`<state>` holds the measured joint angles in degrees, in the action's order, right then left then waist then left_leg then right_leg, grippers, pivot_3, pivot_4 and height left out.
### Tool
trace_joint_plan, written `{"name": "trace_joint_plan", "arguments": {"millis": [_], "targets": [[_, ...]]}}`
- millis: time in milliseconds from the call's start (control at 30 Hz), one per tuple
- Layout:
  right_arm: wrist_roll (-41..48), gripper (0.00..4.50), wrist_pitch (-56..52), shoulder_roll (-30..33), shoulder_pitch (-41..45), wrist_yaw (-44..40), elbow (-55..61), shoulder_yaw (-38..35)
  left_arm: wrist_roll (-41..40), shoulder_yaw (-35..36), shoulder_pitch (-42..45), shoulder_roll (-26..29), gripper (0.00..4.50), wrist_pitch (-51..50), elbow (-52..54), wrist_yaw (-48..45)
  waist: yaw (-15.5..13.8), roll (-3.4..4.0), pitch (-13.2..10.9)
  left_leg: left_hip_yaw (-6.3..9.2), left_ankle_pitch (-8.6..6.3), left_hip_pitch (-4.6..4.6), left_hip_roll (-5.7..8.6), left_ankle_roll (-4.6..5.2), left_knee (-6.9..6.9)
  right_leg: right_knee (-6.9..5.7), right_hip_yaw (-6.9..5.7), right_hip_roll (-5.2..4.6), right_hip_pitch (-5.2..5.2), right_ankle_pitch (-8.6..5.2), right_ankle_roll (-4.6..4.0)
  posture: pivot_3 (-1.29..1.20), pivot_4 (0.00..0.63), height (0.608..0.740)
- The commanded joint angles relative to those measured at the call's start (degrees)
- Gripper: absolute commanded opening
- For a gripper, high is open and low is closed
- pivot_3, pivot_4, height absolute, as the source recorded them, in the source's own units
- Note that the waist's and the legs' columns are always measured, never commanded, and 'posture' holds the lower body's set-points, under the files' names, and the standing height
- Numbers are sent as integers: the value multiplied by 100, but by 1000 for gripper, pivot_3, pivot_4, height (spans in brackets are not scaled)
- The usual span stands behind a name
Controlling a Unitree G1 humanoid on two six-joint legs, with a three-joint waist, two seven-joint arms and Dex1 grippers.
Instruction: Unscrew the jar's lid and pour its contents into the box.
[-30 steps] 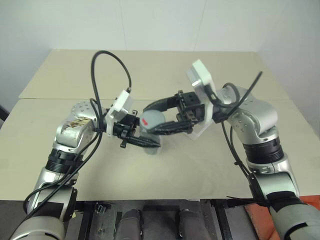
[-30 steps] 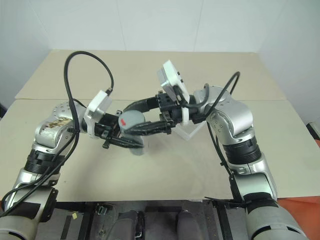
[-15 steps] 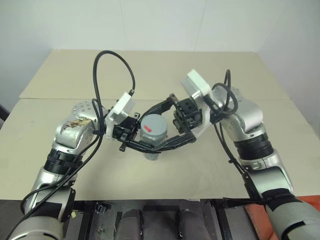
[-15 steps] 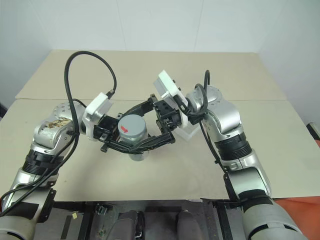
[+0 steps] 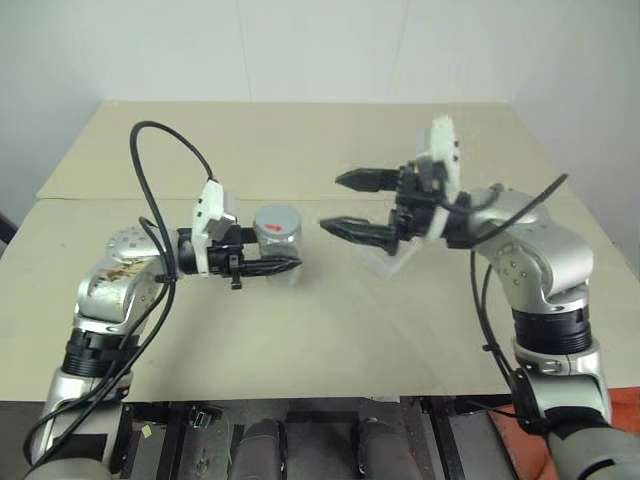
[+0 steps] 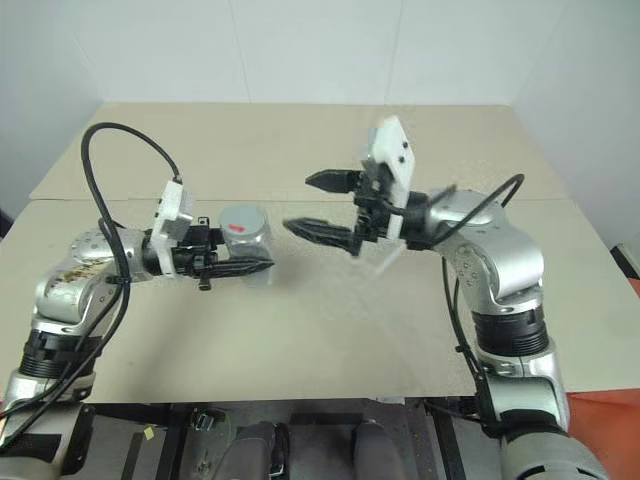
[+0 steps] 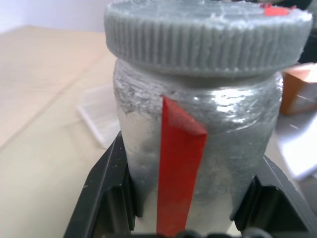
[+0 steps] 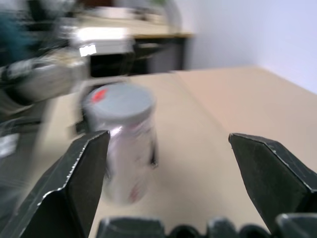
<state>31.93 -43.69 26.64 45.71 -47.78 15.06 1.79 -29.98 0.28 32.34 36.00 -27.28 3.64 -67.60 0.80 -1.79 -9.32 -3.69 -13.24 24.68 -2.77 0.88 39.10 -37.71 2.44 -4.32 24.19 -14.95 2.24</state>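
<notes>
A pale beige table (image 5: 330, 330) stood before white walls. The left gripper (image 5: 268, 265) clamped the silvery-grey jar (image 5: 278, 236) below its ribbed grey screw lid (image 7: 208, 32). At three o'clock, well apart, the right gripper (image 5: 352, 203) gaped wide and empty. Misaligned reapproach might knock the jar askew.

The desk (image 5: 300, 340) is a pale beige surface made of two boards, with a seam running across it just behind the box (image 5: 392, 262). The clear plastic box lies flat on the near board, right of the middle. Beyond the seam from the box, the far board is plain.
</notes>
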Motion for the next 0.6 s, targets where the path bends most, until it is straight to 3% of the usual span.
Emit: {"name": "trace_joint_plan", "arguments": {"millis": [33,300,600], "targets": [[241,4463,-728,-173,270,816,745,-102,125,49,115,-204,2002,81,95,489,-7,0,0,0,0,0,0,0,0,-3,0,0,-1,0,0,0,150,740],[367,4463,-1230,-538,404,1494,1161,139,383,-213,500,-544,2002,319,-518,543,-12,0,0,-11,0,5,5,1,0,-1,-5,-2,-4,0,0,0,150,740],[-251,4463,-1036,-766,485,2053,756,669,360,-231,661,-586,2002,392,-629,362,3,0,0,-14,0,5,4,1,-1,1,-4,-1,-2,0,0,0,150,740]]}}
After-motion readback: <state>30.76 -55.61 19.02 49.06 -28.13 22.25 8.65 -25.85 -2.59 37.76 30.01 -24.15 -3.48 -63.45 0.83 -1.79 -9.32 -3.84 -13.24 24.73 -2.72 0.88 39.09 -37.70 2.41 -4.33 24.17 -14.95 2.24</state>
